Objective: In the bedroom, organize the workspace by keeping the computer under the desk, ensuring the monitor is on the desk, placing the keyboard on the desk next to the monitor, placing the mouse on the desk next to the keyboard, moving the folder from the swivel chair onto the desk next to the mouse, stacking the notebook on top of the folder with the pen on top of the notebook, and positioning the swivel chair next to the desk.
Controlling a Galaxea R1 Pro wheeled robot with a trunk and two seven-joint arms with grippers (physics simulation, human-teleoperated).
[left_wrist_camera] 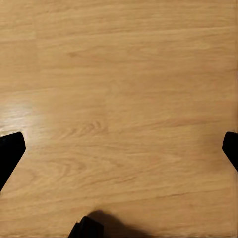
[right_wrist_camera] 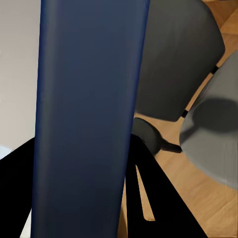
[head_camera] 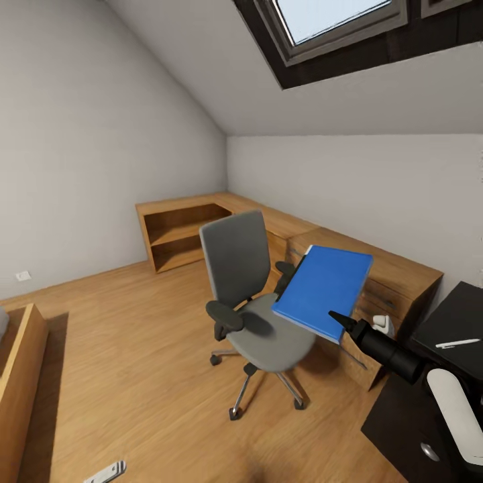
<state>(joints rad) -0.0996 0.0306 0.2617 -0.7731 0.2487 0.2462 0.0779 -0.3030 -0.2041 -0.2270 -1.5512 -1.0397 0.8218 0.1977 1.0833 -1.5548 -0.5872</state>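
One end effector, the right (head_camera: pixel 339 320), is clamping the near edge of the folder (head_camera: pixel 327 290), its fingers closed on the blue cover; in the right wrist view the folder (right_wrist_camera: pixel 89 114) is running edge-on between the two dark fingers (right_wrist_camera: pixel 158 198). The folder is hanging tilted in the air, above and just right of the chair (head_camera: pixel 255 302), clear of the seat. Further right, the black tabletop (head_camera: pixel 463 322) is lying at the picture's edge with the pen (head_camera: pixel 457 343) resting on it. Behind the chair, a wooden chest (head_camera: pixel 376 282) is standing against the far wall.

The left end effector (left_wrist_camera: pixel 119 148) is pointing down at the bare wood floor (left_wrist_camera: pixel 119 74), its fingers spread wide and gripping nothing.

The grip is catching only one edge, so the broad folder could pivot or slip out during a swing toward the tabletop. It could also land on the pen, or sweep it off, since the pen is lying near the likely drop spot.
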